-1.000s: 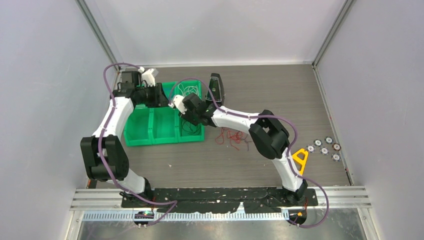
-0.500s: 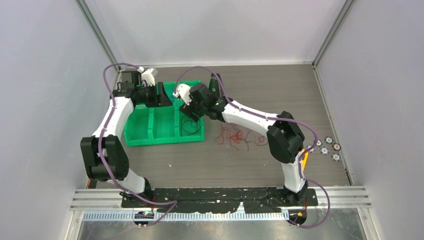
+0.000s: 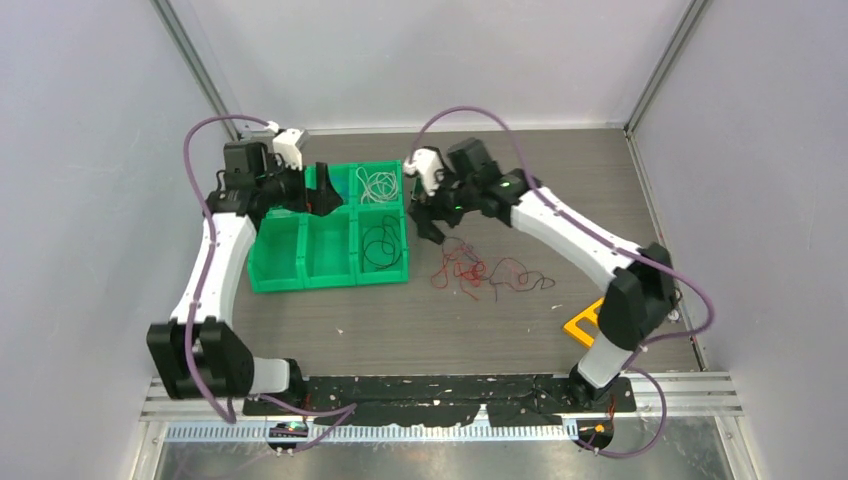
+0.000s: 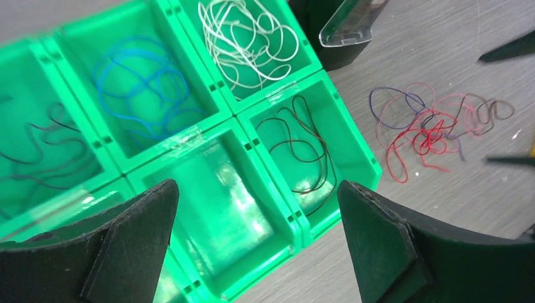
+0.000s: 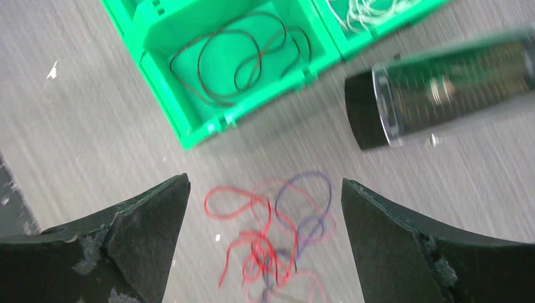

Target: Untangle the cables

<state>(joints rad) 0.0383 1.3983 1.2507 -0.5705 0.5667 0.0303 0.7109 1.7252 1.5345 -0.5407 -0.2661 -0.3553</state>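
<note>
The task is judged partly done. In the green tray (image 3: 290, 280), cables are already laid apart by colour: a white cable (image 4: 246, 41) in the far right bin, a blue cable (image 4: 142, 82) in the far middle bin and a dark cable (image 4: 303, 145) in the near right bin. A tangle (image 3: 480, 272) of red, purplish and dark strands is left on the table (image 3: 400, 330), just right of the tray, and is not yet pulled apart.

The left gripper (image 4: 258, 184) is spread wide over the tray, the right gripper (image 5: 265, 183) is spread wide above the tangle, and nothing is pinched by either.

A further dark strand in the far left bin is shown only by the left wrist view, because that bin is covered by the arm from above. Both arms are given by the top view alone.
</note>
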